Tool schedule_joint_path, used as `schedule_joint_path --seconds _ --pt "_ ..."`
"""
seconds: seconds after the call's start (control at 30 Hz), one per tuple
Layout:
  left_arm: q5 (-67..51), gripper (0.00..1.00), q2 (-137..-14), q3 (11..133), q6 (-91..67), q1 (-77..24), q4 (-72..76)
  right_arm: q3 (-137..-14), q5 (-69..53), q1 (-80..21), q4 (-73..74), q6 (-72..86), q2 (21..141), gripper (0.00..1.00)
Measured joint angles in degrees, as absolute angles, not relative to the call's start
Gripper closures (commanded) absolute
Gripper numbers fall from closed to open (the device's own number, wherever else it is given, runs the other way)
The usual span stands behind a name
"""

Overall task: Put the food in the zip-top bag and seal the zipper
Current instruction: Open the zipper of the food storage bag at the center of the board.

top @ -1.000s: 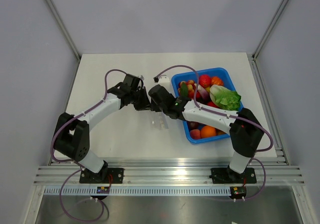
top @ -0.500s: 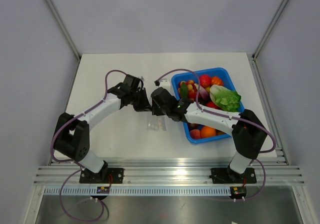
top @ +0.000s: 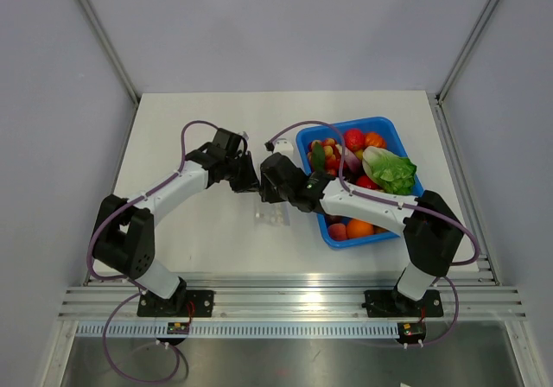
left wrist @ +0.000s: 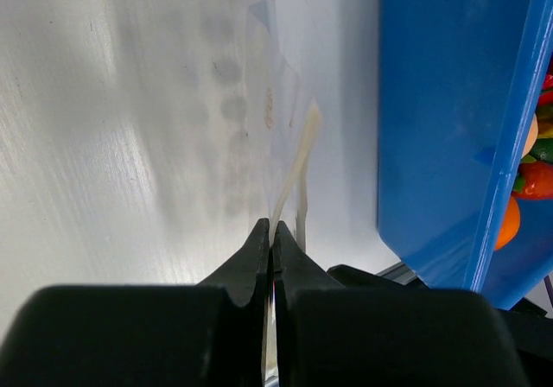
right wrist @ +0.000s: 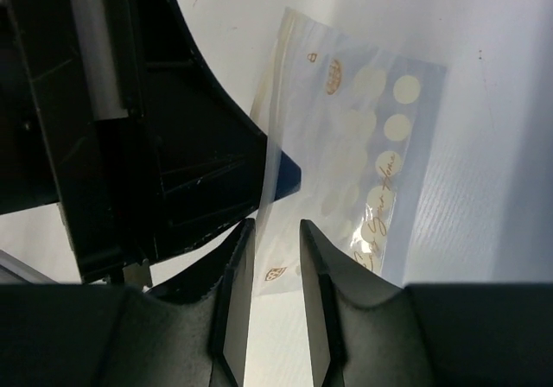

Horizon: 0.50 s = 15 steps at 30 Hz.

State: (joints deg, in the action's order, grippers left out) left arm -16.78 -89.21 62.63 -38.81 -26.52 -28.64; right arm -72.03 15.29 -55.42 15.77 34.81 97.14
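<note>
Mouth-opening was judged in hand: beside the blue tray [left wrist: 449, 102], the zip-top bag [right wrist: 380, 128] was pinched tight by the left gripper [left wrist: 271, 231]; the right gripper [right wrist: 275, 231], part-open astride its edge, was to be closed next.

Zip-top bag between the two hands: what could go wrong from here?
The left hand pinches only a thin edge of the zip-top bag, so the film may slip out. The right hand stands open around another edge and could close on both layers, keeping the mouth shut.
</note>
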Motion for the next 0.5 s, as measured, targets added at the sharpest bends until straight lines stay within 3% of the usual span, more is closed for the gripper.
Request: schedule_joint_path --seconds 0.33,0.5 --pt "-16.75 1.00 -89.19 62.98 -38.83 -26.50 -28.67 -72.03 14.15 -56.58 15.97 34.83 97.12 0.64" --pt "-16.78 1.00 -89.08 62.98 -38.81 -26.50 -28.67 -72.10 16.12 -57.04 17.10 34.81 97.12 0.70"
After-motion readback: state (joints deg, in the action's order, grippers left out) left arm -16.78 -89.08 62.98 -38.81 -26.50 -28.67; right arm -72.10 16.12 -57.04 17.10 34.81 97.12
